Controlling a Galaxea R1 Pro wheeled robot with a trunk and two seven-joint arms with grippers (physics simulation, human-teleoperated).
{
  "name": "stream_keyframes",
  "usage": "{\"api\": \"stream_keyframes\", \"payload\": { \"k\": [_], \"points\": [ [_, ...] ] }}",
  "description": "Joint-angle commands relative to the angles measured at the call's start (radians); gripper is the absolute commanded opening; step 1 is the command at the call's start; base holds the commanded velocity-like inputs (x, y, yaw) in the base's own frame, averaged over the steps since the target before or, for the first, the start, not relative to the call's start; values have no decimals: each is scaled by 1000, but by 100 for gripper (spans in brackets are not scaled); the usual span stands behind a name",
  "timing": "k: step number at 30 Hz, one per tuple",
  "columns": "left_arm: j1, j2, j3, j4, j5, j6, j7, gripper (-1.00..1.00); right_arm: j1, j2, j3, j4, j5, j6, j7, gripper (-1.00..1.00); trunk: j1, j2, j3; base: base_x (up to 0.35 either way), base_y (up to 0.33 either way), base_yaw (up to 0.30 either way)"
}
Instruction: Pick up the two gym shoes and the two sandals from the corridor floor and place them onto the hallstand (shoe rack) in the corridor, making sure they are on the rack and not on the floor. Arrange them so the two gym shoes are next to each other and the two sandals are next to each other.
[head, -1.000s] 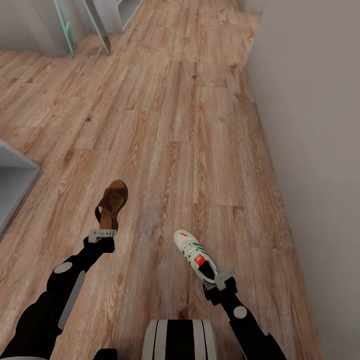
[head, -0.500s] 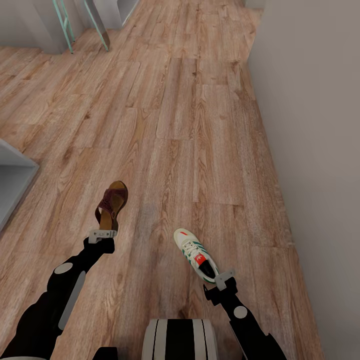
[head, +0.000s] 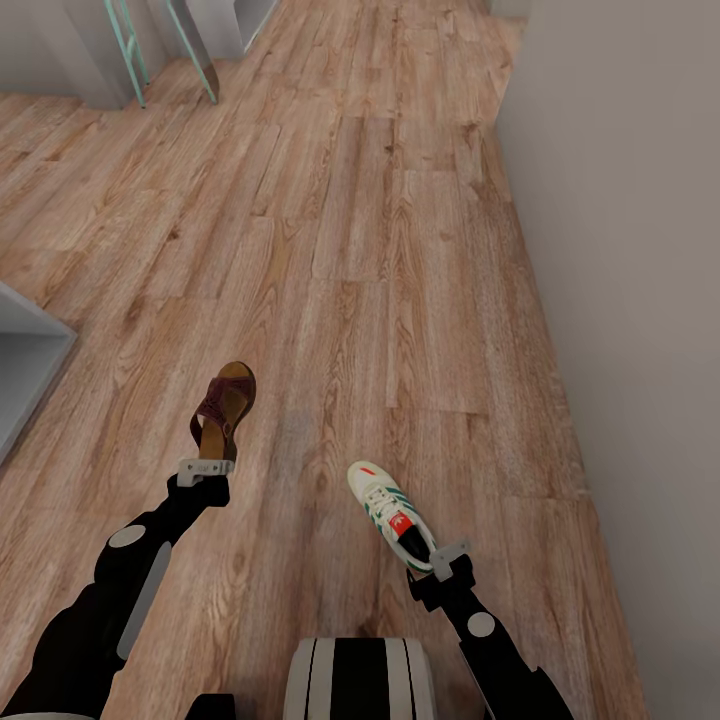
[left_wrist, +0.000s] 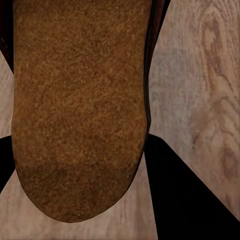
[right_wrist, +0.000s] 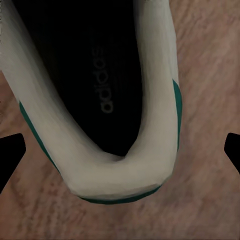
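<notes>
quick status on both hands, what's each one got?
Left hand: closed on the flat brown leather sandal, held by its heel.
Right hand: open around the heel of the white low-top sneaker with green stripes, which is still on the floor.

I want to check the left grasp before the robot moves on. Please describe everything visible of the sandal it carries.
The sandal is flat, brown and leather-like, with a tan insole and dark reddish-brown woven straps. The left end effector holds it by the heel end, toe pointing away from the robot, above the corridor floor. The left wrist view shows its grainy tan insole up close.
</notes>
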Motion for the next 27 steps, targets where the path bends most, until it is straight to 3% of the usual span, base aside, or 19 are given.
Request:
{"api": "stream_keyframes", "payload": {
  "k": [1, 14, 15, 27],
  "points": [
    [0, 0, 2, -1, 6, 8, -5, -100, 0, 0, -1, -2, 11, 6, 4, 100, 0, 0, -1, 35, 17, 0],
    [0, 0, 2, -1, 6, 7, -5, -100, 0, 0, -1, -2, 12, 6, 4, 100, 0, 0, -1, 51, 67, 0],
    [0, 0, 2, -1, 6, 7, -5, -100, 0, 0, -1, -2, 12, 6, 5, -100, 0, 0, -1, 1, 2, 0],
    [0, 0, 3, -1, 7, 8, -5, -100, 0, -1, -2, -2, 12, 6, 6, -100, 0, 0, -1, 0, 0, 0]
  ]
}}
